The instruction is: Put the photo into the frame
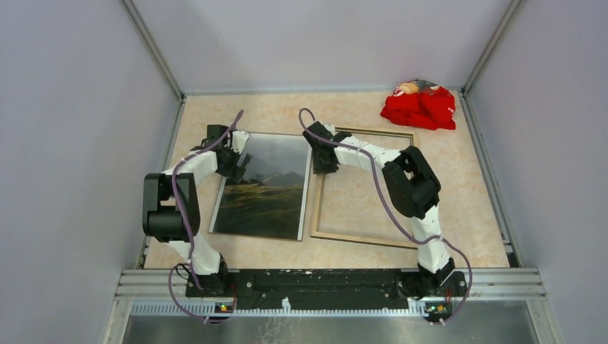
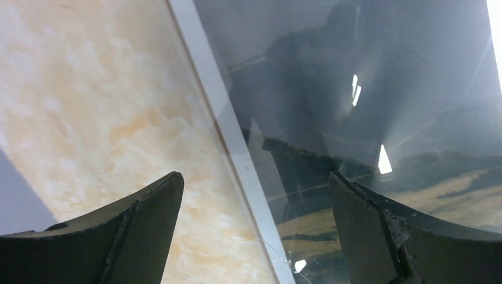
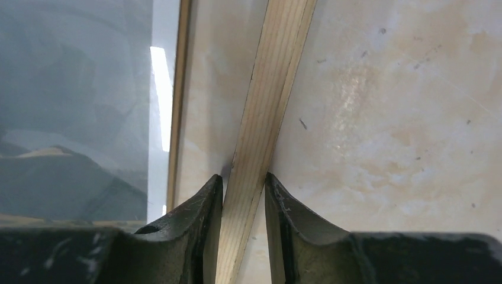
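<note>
The photo lies face up on the table left of centre, misty mountains over dark green hills with a white border. The frame lies to its right, tan wood side up, with bare table showing inside it. My left gripper is open over the photo's far left edge; in the left wrist view one finger is over the table and the other over the photo, with the gripper straddling the white border. My right gripper is shut on the frame's left rail, one finger on each side.
A red crumpled cloth lies at the back right corner. Grey walls close in the table on three sides. A thin tan edge runs beside the photo's white border, with a narrow strip of table between it and the frame.
</note>
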You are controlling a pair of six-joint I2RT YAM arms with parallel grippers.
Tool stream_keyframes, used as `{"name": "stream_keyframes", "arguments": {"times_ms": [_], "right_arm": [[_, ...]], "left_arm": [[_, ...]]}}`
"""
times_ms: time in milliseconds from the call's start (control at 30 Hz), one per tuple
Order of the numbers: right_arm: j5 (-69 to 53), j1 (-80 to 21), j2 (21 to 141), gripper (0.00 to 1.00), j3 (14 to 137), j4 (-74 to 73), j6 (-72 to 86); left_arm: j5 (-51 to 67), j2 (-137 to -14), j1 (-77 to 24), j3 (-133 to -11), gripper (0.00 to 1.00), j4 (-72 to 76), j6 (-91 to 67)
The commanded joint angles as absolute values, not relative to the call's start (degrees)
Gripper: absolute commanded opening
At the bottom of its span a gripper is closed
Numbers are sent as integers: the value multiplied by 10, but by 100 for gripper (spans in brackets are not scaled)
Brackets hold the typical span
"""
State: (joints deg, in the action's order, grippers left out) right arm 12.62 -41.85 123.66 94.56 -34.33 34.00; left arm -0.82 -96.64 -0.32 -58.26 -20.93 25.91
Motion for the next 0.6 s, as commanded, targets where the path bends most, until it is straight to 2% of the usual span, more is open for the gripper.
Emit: {"name": "stream_keyframes", "arguments": {"times_ms": [0, 267, 567], "right_arm": [[121, -424, 1186, 25, 904, -340, 301], [70, -425, 1147, 22, 836, -308, 243], [72, -425, 1146, 23, 839, -307, 249]], "left_arm": [[-65, -980, -4, -573, 98, -171, 285], [-6, -946, -4, -607, 98, -227, 260], [86, -911, -4, -675, 99, -317, 245]]}}
